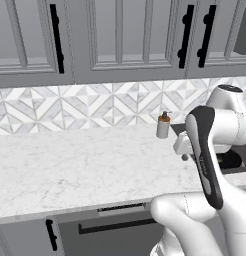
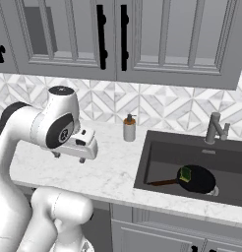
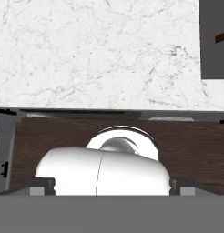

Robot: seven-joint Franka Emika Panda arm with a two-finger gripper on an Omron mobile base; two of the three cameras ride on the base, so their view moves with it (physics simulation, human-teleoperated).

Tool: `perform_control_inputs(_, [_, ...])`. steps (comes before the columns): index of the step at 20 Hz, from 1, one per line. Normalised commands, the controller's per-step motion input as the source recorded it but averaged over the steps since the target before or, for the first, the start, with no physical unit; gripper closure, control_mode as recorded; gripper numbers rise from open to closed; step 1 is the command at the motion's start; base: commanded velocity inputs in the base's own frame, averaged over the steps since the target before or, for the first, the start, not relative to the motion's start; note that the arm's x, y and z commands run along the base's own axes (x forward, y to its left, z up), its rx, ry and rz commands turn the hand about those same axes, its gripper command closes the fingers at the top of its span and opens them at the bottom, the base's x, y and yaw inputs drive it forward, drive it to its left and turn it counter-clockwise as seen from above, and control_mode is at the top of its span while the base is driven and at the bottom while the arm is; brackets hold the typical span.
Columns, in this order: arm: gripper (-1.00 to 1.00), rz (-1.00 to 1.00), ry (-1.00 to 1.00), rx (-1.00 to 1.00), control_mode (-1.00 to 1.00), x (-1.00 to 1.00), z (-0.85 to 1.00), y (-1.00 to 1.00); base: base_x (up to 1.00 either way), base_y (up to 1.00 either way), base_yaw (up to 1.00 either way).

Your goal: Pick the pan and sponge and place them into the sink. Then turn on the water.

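The black pan (image 2: 199, 179) lies in the dark sink (image 2: 145, 165), its brown handle pointing left. On the pan's left edge rests the yellow and green sponge (image 2: 185, 173). The grey faucet (image 2: 214, 128) stands behind the basin, and the water is out of view. My gripper (image 2: 69, 157) hangs open and empty over the marble counter (image 2: 110, 170), well left of the sink, fingers pointing down. In the hand view the fingertips (image 3: 41, 185) stand wide apart, with a corner of the sink (image 3: 214, 59) and the tip of the pan's handle (image 3: 221, 37) at top right.
A brown-topped soap dispenser (image 2: 129, 129) stands on the counter by the sink's back left corner, also seen in the left base view (image 1: 163, 126). Grey wall cabinets with black handles hang above. Drawers (image 1: 115, 227) sit below the counter's front edge.
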Motion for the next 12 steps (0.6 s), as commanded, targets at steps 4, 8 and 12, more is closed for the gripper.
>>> perform_control_inputs(4, [-1.00, 0.00, 0.00, -0.02, -1.00, 0.00, 0.00, 0.20, 0.00, 0.00, 0.00])
perform_control_inputs(8, [-1.00, 0.00, 0.00, -0.06, -1.00, 0.00, 0.00, 0.23, 0.00, 0.00, 0.00])
perform_control_inputs(12, [-1.00, 0.00, 0.00, 0.00, -1.00, 0.00, 0.00, 0.09, 0.00, 0.00, 0.00])
